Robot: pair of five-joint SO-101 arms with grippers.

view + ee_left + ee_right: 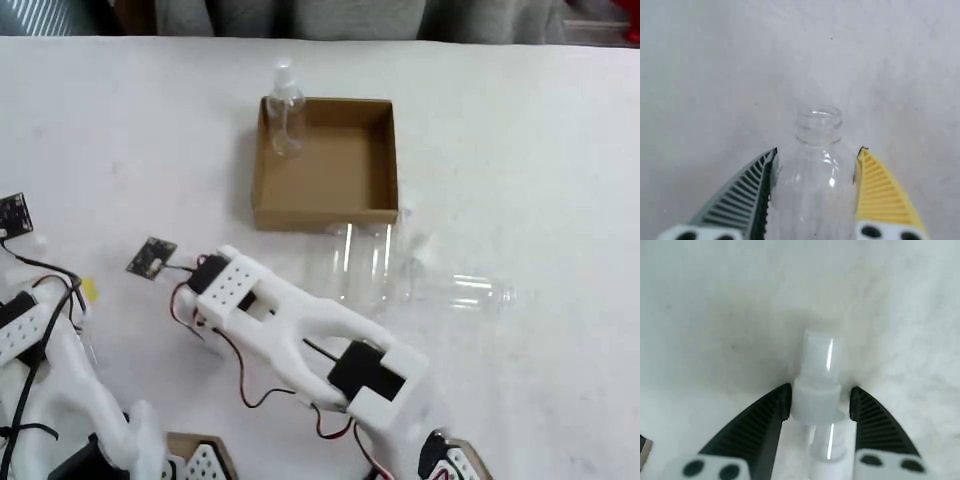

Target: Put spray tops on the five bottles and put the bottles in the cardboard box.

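Left wrist view showed the left gripper (pixel 816 150) closed on an uncapped bottle (pixel 818 122), one finger against each side of its shoulder. The right gripper (pixel 819 392) clamped a white spray top (pixel 819 352). The cardboard box (pixel 325 215) sat toward the table's (pixel 520 150) far edge, with a capped bottle (pixel 285 115) standing in its far-left corner. Other clear bottles (pixel 470 293) lay beside its near-right corner.

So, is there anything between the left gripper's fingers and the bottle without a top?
Nothing visible. In the left wrist view the left gripper has its grey and yellow fingers against the two sides of the open bottle, and its neck is bare.
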